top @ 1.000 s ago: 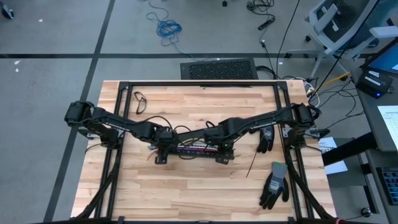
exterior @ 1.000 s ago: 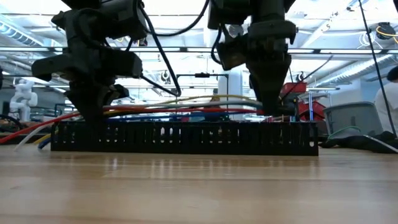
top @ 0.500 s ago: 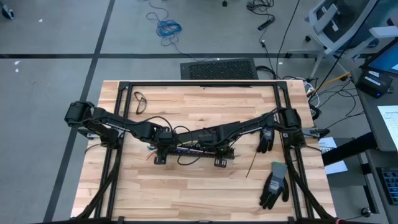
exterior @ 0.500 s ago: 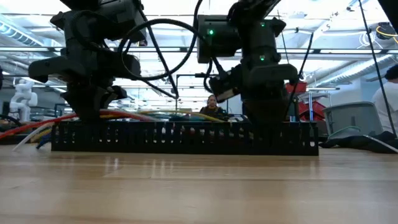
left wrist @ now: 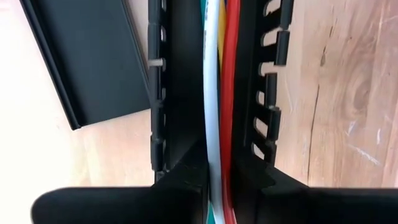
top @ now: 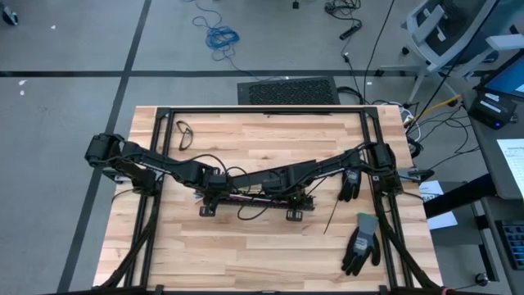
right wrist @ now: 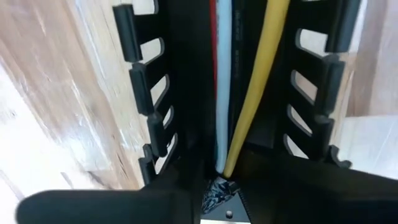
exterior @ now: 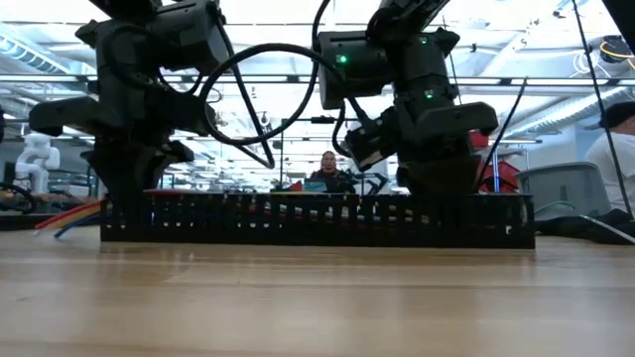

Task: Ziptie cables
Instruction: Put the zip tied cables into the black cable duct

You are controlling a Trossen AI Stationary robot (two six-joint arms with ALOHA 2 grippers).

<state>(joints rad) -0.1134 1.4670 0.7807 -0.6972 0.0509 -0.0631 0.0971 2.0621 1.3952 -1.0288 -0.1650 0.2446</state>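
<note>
Our left tool (left wrist: pixel 214 190) is down inside a long black plastic tray with slotted walls (exterior: pixel 317 213). Its two fingers are pinching the cables (left wrist: pixel 217 93), a bunch of thin bendy wires. From the left wrist we see the white and the red one filling the gap between the fingers, with a bit of yellow behind them.

Our right tool (right wrist: pixel 221 180) is down in the same tray, near its other end. A yellow wire and a pale blue wire run into the gap between its fingers. We cannot tell if these fingers are squeezing or loose.

The cables lie along the bottom of the tray, between its two walls. At the left end some coloured ends poke out past the tray. The tray sits in the middle of the wooden tabletop (top: pixel 246 254).

We think the step now is laying the cables flat and straight in the tray. To do it well, we should hold one end tight while the other tool lets go. If both let go at once, the bendy wires may spring up and hop over the walls. We should lift a tool straight up, so the fingers do not catch on the slots or drag the tray.

A thin black strip (top: pixel 332 220) lies on the tabletop to the right of the tray, next to a grey and black work glove (top: pixel 360 242). It looks like the tie we will need.
</note>
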